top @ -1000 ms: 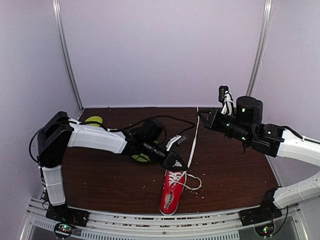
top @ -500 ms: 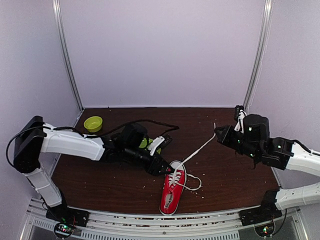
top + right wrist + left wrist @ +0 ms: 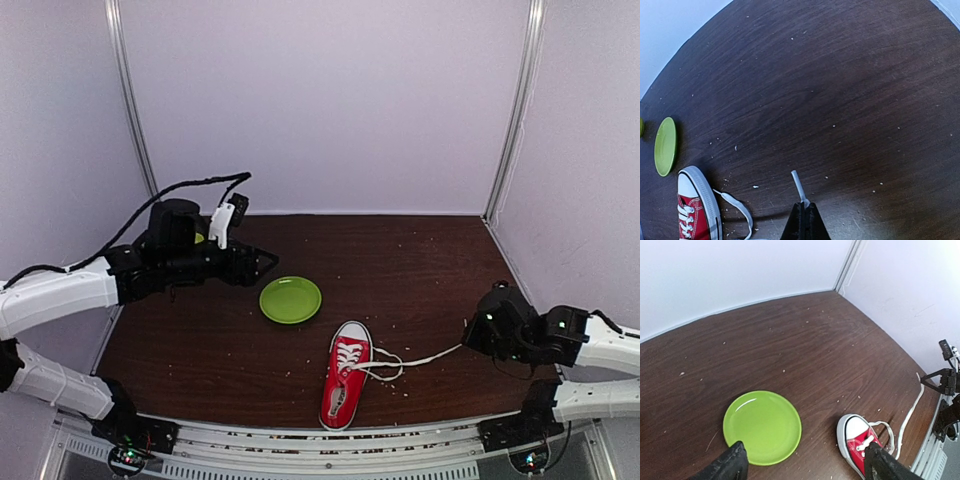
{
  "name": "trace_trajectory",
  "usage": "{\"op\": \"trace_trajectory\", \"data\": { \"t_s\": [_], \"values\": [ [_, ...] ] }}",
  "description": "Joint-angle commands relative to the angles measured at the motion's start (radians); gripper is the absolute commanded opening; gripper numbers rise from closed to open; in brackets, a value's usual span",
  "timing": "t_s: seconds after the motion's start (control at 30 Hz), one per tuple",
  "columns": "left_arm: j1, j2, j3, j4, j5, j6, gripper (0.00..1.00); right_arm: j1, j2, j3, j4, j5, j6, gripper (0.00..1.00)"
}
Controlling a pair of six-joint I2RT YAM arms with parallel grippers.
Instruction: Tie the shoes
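Lab robot cell: blank white panels (image 3: 320,100), 2 metal corner posts (image 3: 515,110), wood-grain table (image 3: 420,260) (aluminium rail (image 3: 300,432) at near edge).

Dark wood table (image 3: 420,270), red sneaker (image 3: 343,385), grn plate (image 3: 290,299)

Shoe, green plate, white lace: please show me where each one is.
shoe (image 3: 345,378), top external view, laced middle of its upper.
green plate (image 3: 290,299), top external view, its centre.
white lace (image 3: 430,356), top external view, strand stretched right of the shoe.

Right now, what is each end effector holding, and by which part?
The right end effector pinches the white lace just short of its free tip. The left end effector is open and holds nothing.
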Motion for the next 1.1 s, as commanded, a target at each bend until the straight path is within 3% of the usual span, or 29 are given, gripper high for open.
{"op": "trace_trajectory", "data": {
  "t_s": [0.0,0.2,0.33,0.4,0.5,0.6,0.8,1.07],
  "values": [
    [0.118,-0.057,0.160,-0.291,0.012,-0.001,0.85,0.002,-0.068,0.015,-0.188,0.047,0.095,0.00],
    [0.423,-0.056,0.390,-0.507,0.148,0.085,0.90,0.001,-0.175,-0.039,-0.248,-0.065,0.139,0.00],
    [0.555,-0.042,0.483,-0.597,0.055,0.116,0.92,-0.001,-0.170,-0.018,-0.333,-0.097,0.136,0.01],
    [0.578,-0.078,0.430,-0.560,0.002,0.136,0.92,0.000,-0.151,0.018,-0.390,-0.085,0.121,0.20],
    [0.582,-0.167,0.244,-0.409,-0.121,0.186,0.93,-0.001,-0.113,0.087,-0.442,-0.042,0.085,0.63],
    [0.608,-0.203,0.226,-0.427,-0.115,0.200,0.94,-0.001,-0.042,0.133,-0.370,-0.052,-0.013,0.76],
    [0.608,-0.192,0.226,-0.433,-0.077,0.209,0.94,0.028,0.247,0.191,-0.020,-0.253,-0.158,0.77],
    [0.607,-0.197,0.228,-0.446,-0.091,0.211,0.94,0.111,0.659,0.435,-0.097,-0.228,-0.242,0.65]
  ]
}}
